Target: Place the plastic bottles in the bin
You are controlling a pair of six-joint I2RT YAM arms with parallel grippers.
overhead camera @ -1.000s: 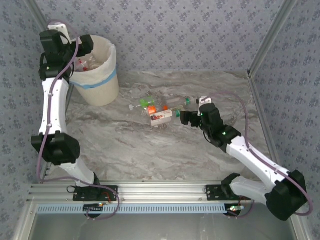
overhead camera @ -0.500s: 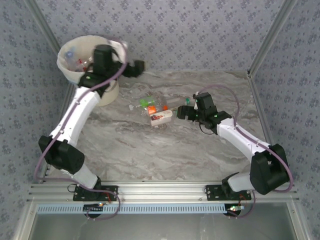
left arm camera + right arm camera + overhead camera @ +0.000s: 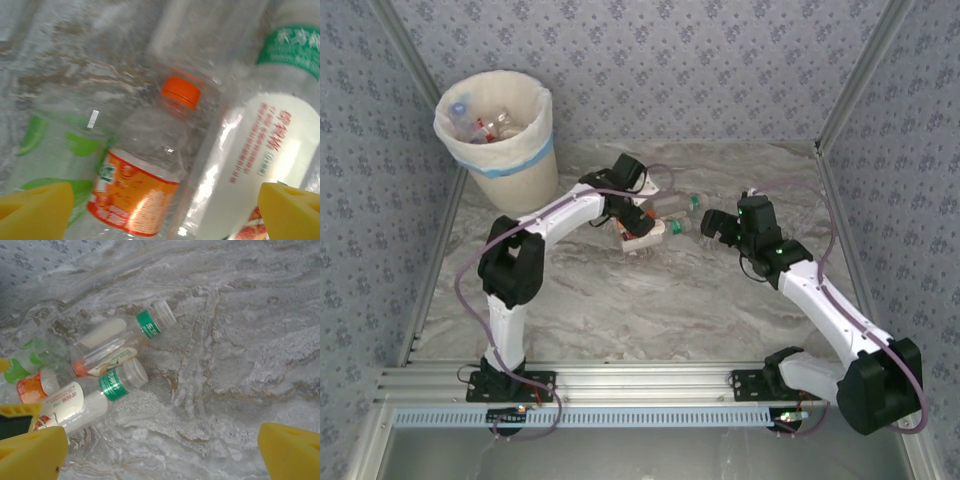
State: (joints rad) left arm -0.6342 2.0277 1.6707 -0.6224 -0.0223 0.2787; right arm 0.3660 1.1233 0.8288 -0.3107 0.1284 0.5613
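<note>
The cream bin (image 3: 510,150) with a blue band stands at the back left, with several bottles inside it. A pile of plastic bottles (image 3: 645,228) lies mid-table. My left gripper (image 3: 632,214) is low over the pile and open. Its yellow fingertips (image 3: 35,209) straddle an orange-capped, orange-labelled bottle (image 3: 137,192) without closing on it. A green-labelled bottle (image 3: 50,150) and a white-labelled one (image 3: 260,145) lie on either side of it. My right gripper (image 3: 713,226) is open just right of the pile, with bare marble between its fingertips (image 3: 292,450). Two green-banded bottles (image 3: 117,385) lie ahead of it, to the left.
The marble table (image 3: 620,300) is walled by patterned panels, with a metal post (image 3: 850,90) at the back right. An aluminium rail (image 3: 640,380) runs along the near edge. Open marble lies in front of the pile and to the right.
My left arm has swung from over the bin down to the bottle pile, gripper open. My right gripper has drawn back a little to the right of the pile.
</note>
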